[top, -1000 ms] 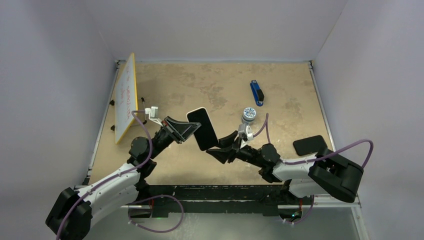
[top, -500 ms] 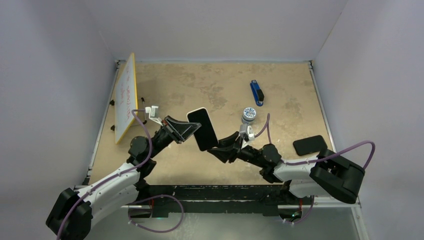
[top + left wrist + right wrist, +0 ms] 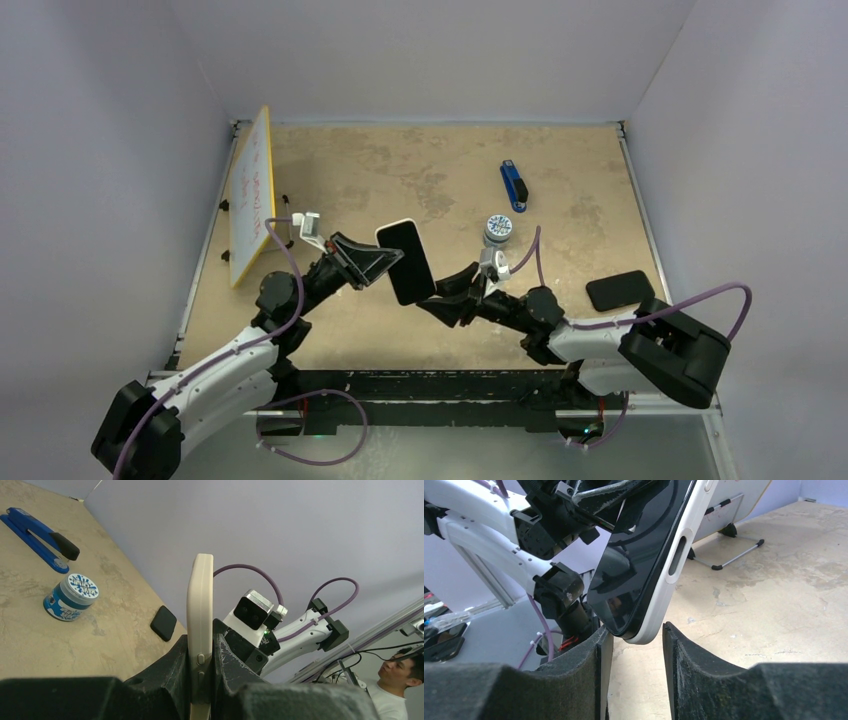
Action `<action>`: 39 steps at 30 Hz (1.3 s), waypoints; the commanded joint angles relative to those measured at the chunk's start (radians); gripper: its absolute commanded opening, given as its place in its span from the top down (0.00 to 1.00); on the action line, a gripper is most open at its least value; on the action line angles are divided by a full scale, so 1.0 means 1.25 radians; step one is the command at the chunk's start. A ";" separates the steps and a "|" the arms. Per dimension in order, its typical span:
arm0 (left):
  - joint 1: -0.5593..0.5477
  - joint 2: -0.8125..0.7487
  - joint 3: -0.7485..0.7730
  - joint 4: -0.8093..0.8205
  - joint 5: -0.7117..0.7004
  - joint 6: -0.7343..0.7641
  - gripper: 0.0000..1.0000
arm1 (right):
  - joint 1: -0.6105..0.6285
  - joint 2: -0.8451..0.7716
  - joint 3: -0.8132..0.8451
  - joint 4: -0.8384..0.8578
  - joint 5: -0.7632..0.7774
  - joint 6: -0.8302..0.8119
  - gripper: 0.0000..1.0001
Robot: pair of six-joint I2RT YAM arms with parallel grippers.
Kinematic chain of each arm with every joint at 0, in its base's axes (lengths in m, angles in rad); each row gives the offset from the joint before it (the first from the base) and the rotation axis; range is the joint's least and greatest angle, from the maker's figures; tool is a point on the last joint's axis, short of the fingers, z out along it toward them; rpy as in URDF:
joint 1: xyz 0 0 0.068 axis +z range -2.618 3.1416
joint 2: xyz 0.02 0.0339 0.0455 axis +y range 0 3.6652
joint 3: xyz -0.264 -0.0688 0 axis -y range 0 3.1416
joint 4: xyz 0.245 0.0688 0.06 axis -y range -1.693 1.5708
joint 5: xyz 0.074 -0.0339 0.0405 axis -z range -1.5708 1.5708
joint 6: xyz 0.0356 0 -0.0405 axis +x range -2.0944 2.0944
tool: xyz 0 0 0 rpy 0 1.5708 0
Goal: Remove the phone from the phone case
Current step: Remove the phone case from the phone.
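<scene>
Here the left hand gripped the cased phone, whose long axis ran down between the fingers of the half-open right hand.

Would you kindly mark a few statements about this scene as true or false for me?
1. The left gripper is clamped on the phone. True.
2. The phone lies flat on the table. False: it is held up in the air.
3. The right gripper is shut tight on the phone. False: its jaws stand open on either side of one corner.
4. A blue stapler lies on the table beyond the jar. True.
</scene>
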 commanded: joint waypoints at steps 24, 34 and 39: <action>0.005 0.032 0.108 0.072 0.225 0.019 1.00 | -0.081 -0.062 -0.013 0.226 -0.110 0.047 0.65; 0.005 0.034 0.133 0.011 0.249 0.080 1.00 | -0.088 -0.061 0.006 0.233 -0.158 0.086 0.61; 0.006 0.031 0.134 -0.017 0.258 0.102 1.00 | -0.098 -0.075 0.008 0.231 -0.169 0.106 0.61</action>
